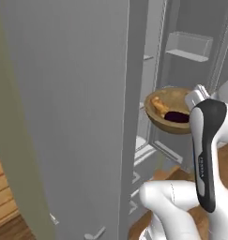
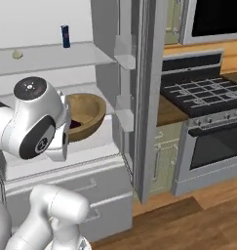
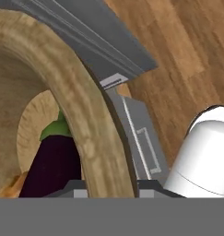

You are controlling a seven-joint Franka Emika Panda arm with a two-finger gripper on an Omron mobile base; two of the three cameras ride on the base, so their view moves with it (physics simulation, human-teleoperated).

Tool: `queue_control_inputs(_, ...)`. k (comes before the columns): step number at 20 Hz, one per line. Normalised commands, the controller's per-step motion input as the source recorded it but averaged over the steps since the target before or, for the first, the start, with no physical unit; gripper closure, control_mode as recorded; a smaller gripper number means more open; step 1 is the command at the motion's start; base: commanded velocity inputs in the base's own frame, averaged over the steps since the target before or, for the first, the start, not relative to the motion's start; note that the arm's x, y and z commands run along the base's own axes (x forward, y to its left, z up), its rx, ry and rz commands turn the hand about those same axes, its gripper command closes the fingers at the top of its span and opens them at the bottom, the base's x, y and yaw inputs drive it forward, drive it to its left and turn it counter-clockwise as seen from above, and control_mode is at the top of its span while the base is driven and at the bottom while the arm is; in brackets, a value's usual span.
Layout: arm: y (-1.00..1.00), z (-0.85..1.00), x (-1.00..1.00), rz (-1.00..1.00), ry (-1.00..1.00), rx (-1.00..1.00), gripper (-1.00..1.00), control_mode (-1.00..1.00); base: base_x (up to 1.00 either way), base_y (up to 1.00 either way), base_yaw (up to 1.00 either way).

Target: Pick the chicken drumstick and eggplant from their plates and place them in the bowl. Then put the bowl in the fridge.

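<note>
Bowl held at the fridge opening, tilted, its mouth turned toward the left base camera. Chicken drumstick and eggplant both lie inside it, touching or nearly so, drumstick on the side nearer the open fridge door, eggplant nearer the arm.

Hand: clenched on the bowl's thick rim. In the hand view the rim runs straight up from between the finger tips, one tip inside the bowl, one outside. Eggplant sits just inside the rim beside the hand, green cap away from it, long axis running roughly along the rim's line. A sliver of drumstick shows at the bowl's bottom.

Key relation: in the right base view the bowl hangs just above the white fridge shelf; I cannot tell whether its base touches. The shelf lies below and beyond the bowl, so my guess is the coming move is a short lowering and levelling.

Around it: upper shelf overhead carries a small blue can and a pale round item, well clear of the bowl. Door bins stand just beside the bowl's far side; the closest obstacle. Stove further off beyond the door. Tilt risks the food rolling, in my judgement.
</note>
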Motion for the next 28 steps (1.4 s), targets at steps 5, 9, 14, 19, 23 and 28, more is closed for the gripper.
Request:
queue_control_inputs(5,0.0,0.0,0.0,0.0,0.0,0.0,1.0,1.0,0.6,-0.25,0.48)
queue_control_inputs(9,0.0,0.0,0.0,0.0,0.0,0.0,1.0,1.0,0.01,0.01,0.62)
queue_control_inputs(14,0.0,0.0,0.0,0.0,0.0,0.0,1.0,1.0,0.17,-0.15,0.73)
queue_control_inputs(19,0.0,0.0,0.0,0.0,0.0,0.0,1.0,1.0,0.12,-0.38,0.52)
queue_control_inputs(23,0.0,0.0,0.0,0.0,0.0,0.0,1.0,1.0,0.3,-0.46,0.01)
queue_control_inputs(28,0.0,0.0,0.0,0.0,0.0,0.0,1.0,1.0,0.5,0.0,0.0)
